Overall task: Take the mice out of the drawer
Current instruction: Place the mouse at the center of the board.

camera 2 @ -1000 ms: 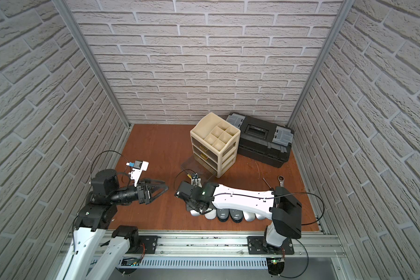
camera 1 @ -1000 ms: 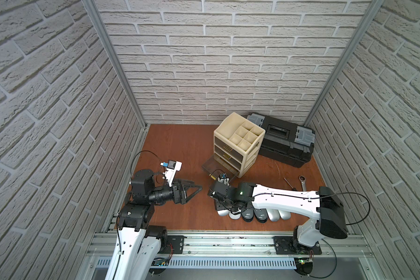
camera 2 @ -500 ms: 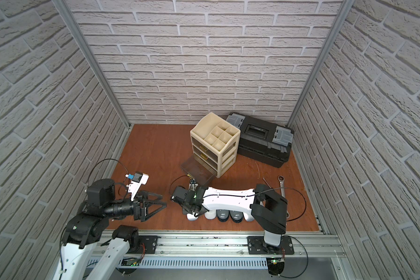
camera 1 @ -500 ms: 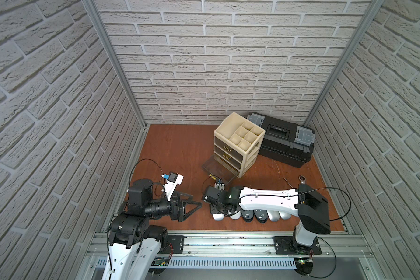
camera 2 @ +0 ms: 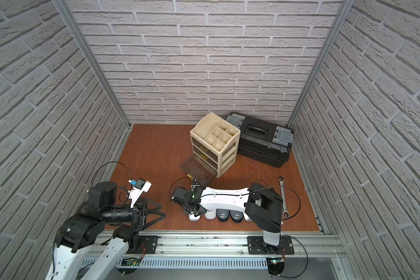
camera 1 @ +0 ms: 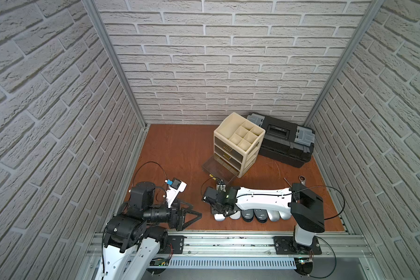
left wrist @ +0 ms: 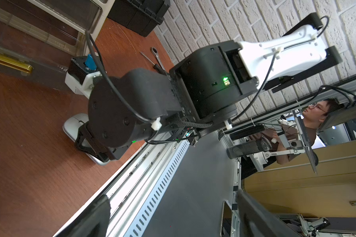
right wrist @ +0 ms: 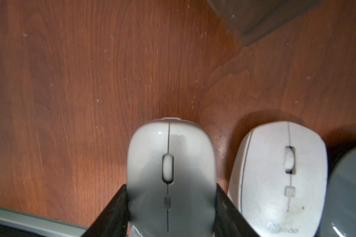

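Right gripper [right wrist: 171, 189] is part-closed on a silver mouse [right wrist: 169, 147]. One jaw sits on each long flank, pinching across the short axis. The mouse's long axis runs 12–6 in both top views, with the scroll-wheel end toward 12. It sits at the 9 o'clock end of the row of mice [camera 1: 252, 215], along the 6 o'clock edge of the table [camera 1: 175, 150]. It looks down on the wood or just off it; cannot tell which.

A white mouse [right wrist: 280, 170] lies just beside it at 3 o'clock, parallel, with a thin gap. One jaw stands in that gap. Judgement: release comes next, and that jaw could nudge the white mouse as it spreads. A straight lift looks safer than a sideways pull.

Two dark grey mice [camera 2: 229, 214] come next toward 3 o'clock, then more silver ones, partly under the right arm.

The drawer [camera 1: 217, 169] is at 12 o'clock from the right gripper, pulled out of the beige organiser [camera 1: 238, 143]. No mouse is visible in it.

Left gripper [camera 1: 195, 211] is at 9 o'clock from the row and apart from it. It is spread wide and empty.

A black toolbox [camera 1: 284, 143] sits at the back of the table, with a wrench [camera 2: 284, 196] at 3 o'clock. Neither is in the way.
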